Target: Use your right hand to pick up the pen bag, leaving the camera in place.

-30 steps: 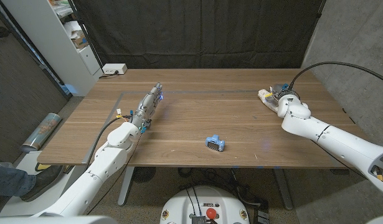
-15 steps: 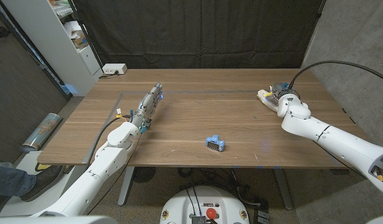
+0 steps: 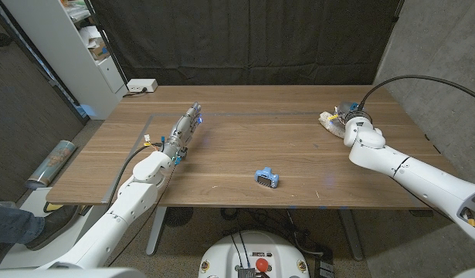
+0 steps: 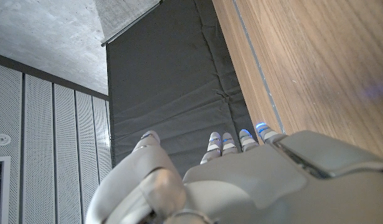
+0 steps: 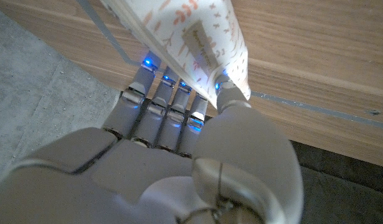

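The left hand is seen from the wrist, its pale grey palm and thumb filling the near part of the view. The fingers lie straight and close together, with small blue lights glowing at the tips of several. Nothing is held. Beside the hand runs the wooden table, with a thin line marked along it. A creased dark curtain hangs beyond, then a slatted grey ceiling.

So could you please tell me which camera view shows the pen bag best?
The right wrist view: the pen bag shows close, its pale patterned fabric against the right robot hand fingers. In the head view it is a small pale shape partly behind that hand.
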Action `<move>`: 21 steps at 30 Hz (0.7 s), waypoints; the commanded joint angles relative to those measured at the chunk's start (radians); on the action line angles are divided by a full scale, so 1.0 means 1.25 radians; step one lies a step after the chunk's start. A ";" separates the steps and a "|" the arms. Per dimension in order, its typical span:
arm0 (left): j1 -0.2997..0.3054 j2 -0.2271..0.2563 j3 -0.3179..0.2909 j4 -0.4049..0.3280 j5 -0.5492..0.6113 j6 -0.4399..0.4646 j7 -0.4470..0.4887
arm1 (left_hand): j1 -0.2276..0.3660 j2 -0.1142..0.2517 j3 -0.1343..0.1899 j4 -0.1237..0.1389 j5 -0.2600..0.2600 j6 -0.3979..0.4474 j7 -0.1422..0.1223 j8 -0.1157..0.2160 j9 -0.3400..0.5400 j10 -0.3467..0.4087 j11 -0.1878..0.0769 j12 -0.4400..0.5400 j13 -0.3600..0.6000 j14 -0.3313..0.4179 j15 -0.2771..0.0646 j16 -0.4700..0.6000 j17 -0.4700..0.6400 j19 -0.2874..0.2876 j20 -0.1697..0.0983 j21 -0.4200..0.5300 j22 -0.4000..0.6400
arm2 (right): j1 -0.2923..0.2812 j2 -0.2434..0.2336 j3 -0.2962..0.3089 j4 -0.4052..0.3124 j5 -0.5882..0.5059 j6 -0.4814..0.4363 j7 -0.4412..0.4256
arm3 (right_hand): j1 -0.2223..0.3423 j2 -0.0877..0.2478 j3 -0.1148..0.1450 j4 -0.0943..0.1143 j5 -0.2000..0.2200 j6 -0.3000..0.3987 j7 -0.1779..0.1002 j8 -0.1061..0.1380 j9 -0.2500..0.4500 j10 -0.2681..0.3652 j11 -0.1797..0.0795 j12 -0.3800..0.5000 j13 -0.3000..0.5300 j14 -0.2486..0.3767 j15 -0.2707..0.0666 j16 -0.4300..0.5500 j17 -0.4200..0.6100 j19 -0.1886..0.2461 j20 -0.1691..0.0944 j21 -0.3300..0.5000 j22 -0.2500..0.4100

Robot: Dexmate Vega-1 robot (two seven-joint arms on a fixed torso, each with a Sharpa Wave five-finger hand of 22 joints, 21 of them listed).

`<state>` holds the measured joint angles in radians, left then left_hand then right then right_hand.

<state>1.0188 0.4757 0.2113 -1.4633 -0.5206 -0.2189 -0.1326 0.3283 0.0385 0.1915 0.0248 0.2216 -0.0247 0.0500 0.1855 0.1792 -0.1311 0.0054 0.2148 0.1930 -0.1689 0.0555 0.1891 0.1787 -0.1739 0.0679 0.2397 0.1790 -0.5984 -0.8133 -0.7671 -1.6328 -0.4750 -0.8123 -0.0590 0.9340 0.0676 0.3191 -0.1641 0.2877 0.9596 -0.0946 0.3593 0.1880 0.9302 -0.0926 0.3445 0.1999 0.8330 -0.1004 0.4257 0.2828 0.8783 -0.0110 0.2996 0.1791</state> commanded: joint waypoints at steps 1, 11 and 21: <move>-0.005 0.000 -0.001 0.003 0.000 0.000 -0.005 | 0.003 0.007 -0.002 -0.003 -0.001 0.003 0.005 0.004 0.001 0.001 0.001 -0.002 0.002 -0.011 0.002 0.000 0.004 -0.024 0.006 -0.004 0.002 | -0.005 0.001 0.006 -0.003 -0.008 0.009 -0.014 | 0.011 0.000 0.006 0.003 -0.005 0.014 -0.001 0.005 0.005 0.014 0.001 0.007 0.001 0.013 -0.033 0.005 0.003 0.006 -0.002 -0.001 0.004; -0.009 -0.004 0.002 0.009 0.001 -0.003 -0.009 | 0.003 0.008 -0.002 -0.004 -0.001 0.004 0.005 0.004 0.001 0.002 0.003 -0.002 0.002 -0.012 0.001 0.000 0.004 -0.024 0.005 -0.006 0.002 | -0.011 -0.006 0.013 -0.021 -0.014 0.001 -0.010 | 0.016 0.001 0.008 0.003 -0.008 0.021 -0.001 0.005 0.005 0.019 0.000 0.006 0.001 0.021 -0.035 0.004 0.003 0.009 -0.006 0.000 0.004; -0.013 -0.009 0.002 0.020 -0.001 -0.008 -0.015 | 0.002 0.008 -0.003 -0.004 -0.001 0.004 0.005 0.004 0.001 0.002 0.002 -0.002 0.002 -0.012 0.002 0.000 0.004 -0.023 0.006 -0.007 0.002 | -0.013 -0.012 0.018 -0.040 -0.021 -0.002 -0.004 | 0.021 0.002 0.008 0.004 -0.011 0.015 0.000 0.001 0.006 0.017 0.000 0.002 0.001 0.030 -0.039 0.009 0.008 0.013 -0.015 0.001 0.004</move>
<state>1.0081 0.4704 0.2120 -1.4503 -0.5210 -0.2238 -0.1444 0.3283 0.0385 0.1883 0.0216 0.2216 -0.0212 0.0536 0.1855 0.1790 -0.1311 0.0054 0.2148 0.1929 -0.1688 0.0555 0.1891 0.1788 -0.1739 0.0678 0.2319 0.1790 -0.6104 -0.8201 -0.7512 -1.6597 -0.4914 -0.8081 -0.0723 0.9433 0.0711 0.3222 -0.1610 0.2769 0.9793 -0.0962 0.3576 0.1937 0.9452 -0.0944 0.3445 0.2001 0.8634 -0.1090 0.4294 0.2889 0.8942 -0.0269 0.2997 0.1791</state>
